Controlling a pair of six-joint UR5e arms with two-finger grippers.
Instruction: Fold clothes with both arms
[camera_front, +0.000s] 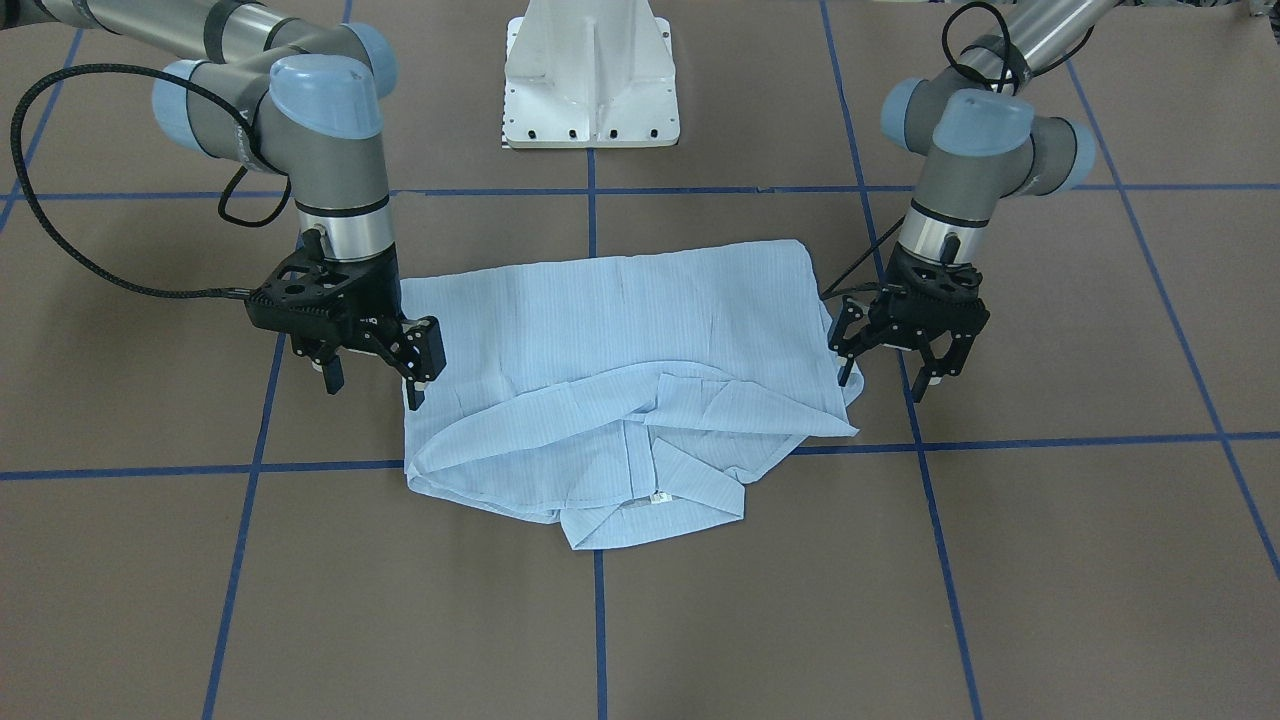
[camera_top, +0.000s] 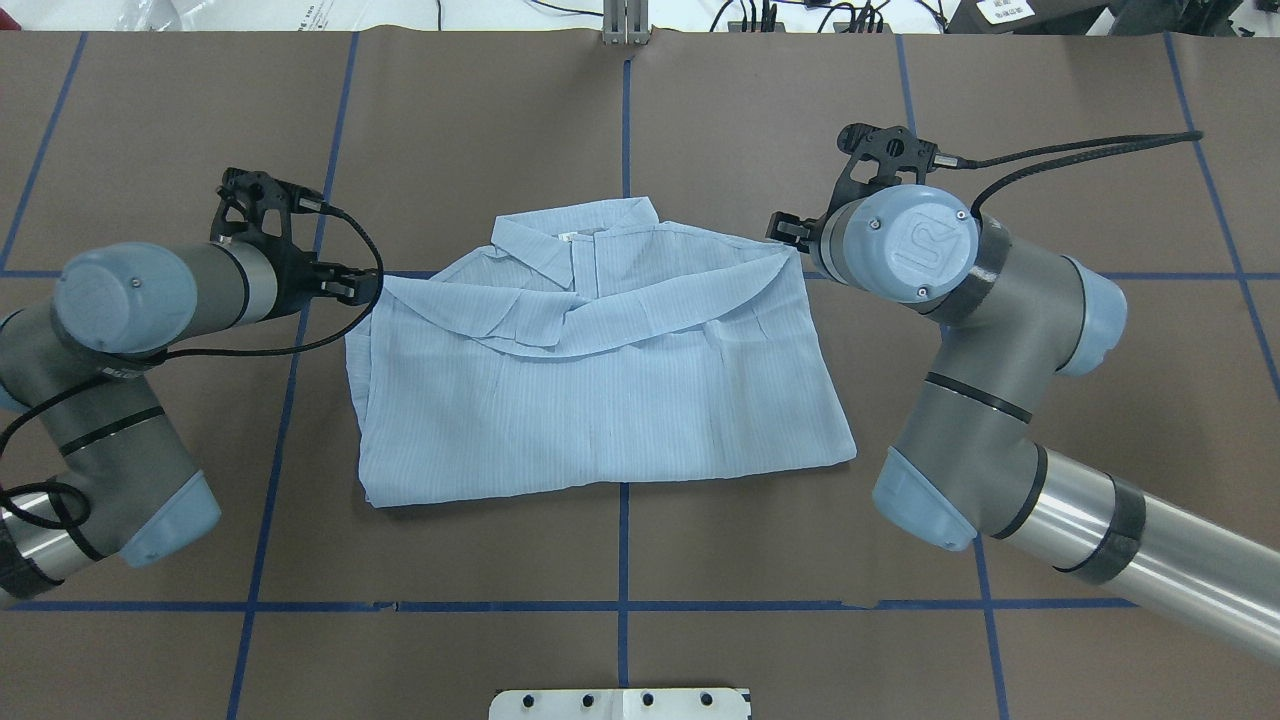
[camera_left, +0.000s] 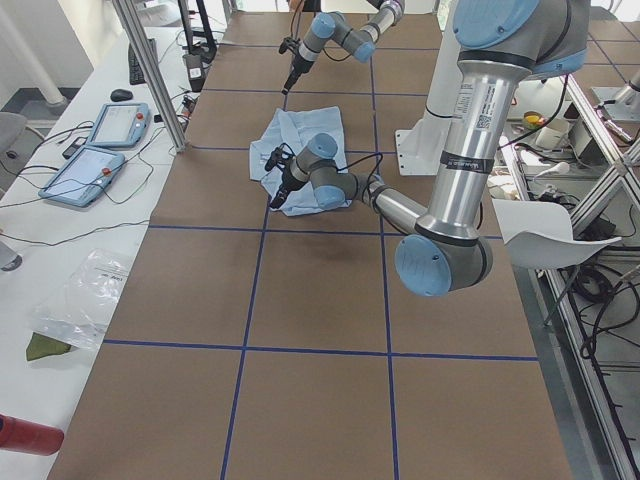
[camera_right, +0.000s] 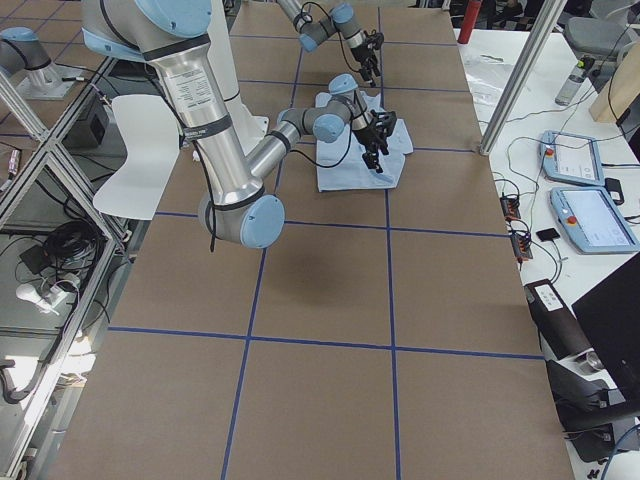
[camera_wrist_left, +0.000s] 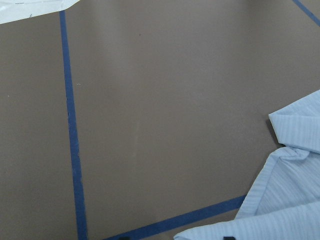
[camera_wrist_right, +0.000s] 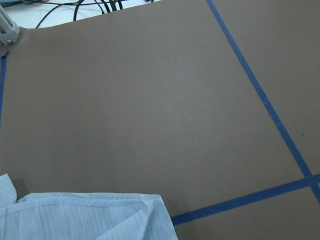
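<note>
Though its collar (camera_top: 575, 235) shows, the shirt (camera_top: 600, 420) lies folded.

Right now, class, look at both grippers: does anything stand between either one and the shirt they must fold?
Nothing visible does. The left gripper and the right gripper hang open at opposite side edges of the shirt, and no other object lies between either one and the cloth on the table.
</note>
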